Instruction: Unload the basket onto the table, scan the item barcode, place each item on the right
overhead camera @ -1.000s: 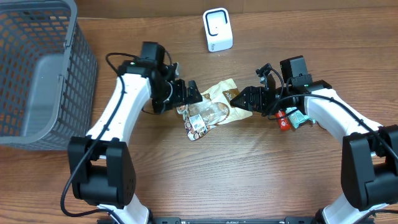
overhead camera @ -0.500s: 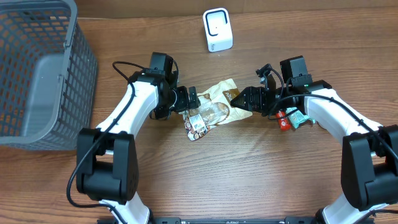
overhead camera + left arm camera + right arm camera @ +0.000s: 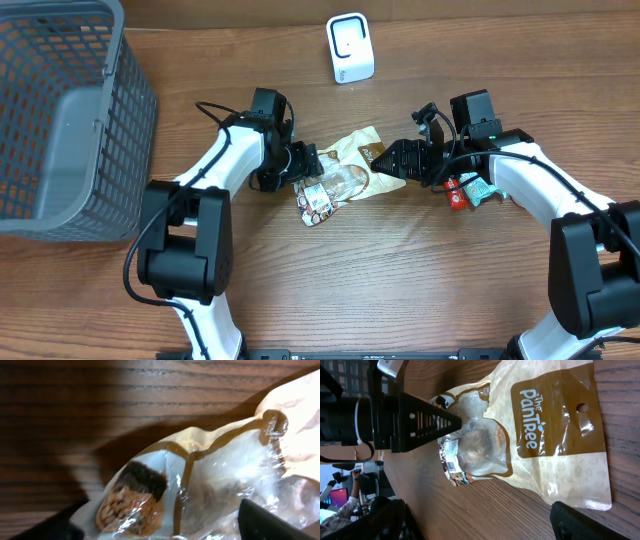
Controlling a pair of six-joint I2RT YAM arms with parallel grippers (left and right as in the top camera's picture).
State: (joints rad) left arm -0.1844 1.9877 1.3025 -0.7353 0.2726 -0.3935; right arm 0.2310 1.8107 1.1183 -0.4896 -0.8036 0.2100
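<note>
Not much of the scan is happening yet. The tan-and-clear plastic snack pouch with the brown label is lying flat on the wooden table between the two arms, well short of the white box-shaped scanner that's sitting at the far edge. The left gripper is hanging at the pouch's clear end with its fingers spread either side of the corner. It isn't looking like a pinch in the wrist view, though that's a tight, blurry look. The right gripper is gaping wide at the brown-label end, holding nothing. So grabbing, lifting and showing the barcode to the scanner are all looking undone.
</note>
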